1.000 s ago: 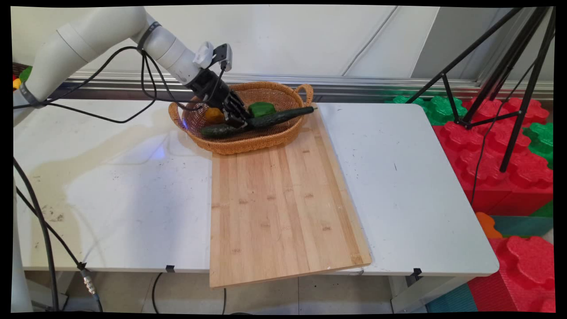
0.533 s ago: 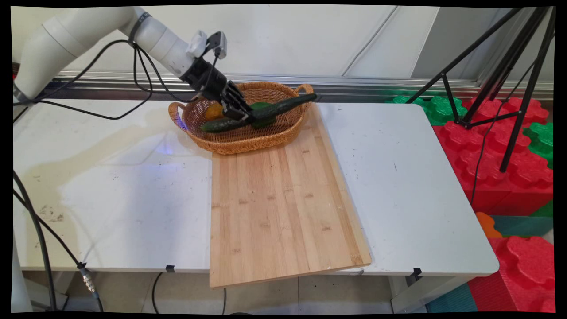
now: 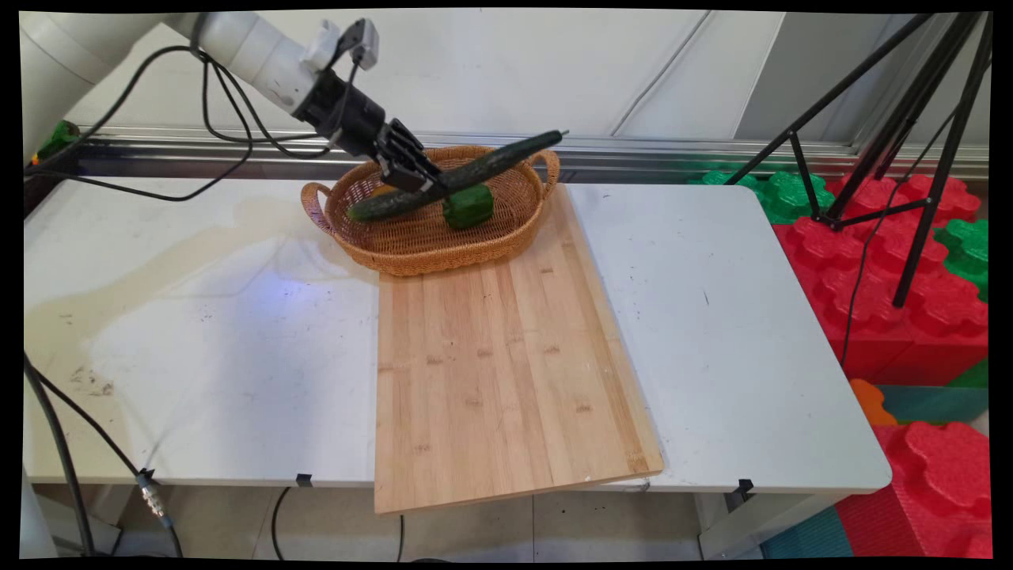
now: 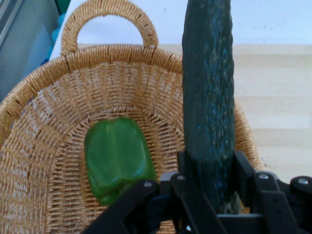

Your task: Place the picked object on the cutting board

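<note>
One cucumber [image 3: 459,174] clamped in claw [image 3: 419,180], above basket [image 3: 431,253]

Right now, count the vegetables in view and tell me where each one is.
2. The cucumber is clamped in the gripper, lifted and tilted above the basket. The green pepper lies inside the basket. The arm may hide another item in the basket.

- The white surface [image 3: 728,332] carries a long wooden cutting board [image 3: 498,372] that runs from its far side to its near edge, where the board's near end overhangs.
- A woven basket [image 3: 411,245] with two handles sits at the far side, partly on the board's far end, partly on the bare top.
</note>
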You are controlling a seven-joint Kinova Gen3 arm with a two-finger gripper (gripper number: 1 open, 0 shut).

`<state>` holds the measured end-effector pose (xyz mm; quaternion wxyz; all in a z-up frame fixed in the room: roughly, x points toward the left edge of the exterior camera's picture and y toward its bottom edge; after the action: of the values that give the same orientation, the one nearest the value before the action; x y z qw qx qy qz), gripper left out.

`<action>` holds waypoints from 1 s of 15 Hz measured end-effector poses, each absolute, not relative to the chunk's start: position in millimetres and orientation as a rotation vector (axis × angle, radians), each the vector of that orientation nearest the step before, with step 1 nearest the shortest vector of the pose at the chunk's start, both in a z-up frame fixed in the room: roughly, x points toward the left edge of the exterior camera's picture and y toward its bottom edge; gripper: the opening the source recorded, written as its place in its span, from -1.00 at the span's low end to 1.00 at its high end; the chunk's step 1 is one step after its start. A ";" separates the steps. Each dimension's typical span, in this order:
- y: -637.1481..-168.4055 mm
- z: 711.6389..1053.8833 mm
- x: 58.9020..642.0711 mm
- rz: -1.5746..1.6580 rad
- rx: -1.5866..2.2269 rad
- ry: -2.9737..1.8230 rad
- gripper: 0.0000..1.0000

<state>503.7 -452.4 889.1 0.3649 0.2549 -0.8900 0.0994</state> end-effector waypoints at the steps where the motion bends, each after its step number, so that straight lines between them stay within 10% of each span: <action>1: -448.1 895.3 505.4 0.259 0.661 -2.276 -1.00; 15: -366.6 955.5 503.8 0.194 0.698 -2.171 -1.00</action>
<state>503.8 -366.6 955.5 0.4136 0.2776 -0.8637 0.0770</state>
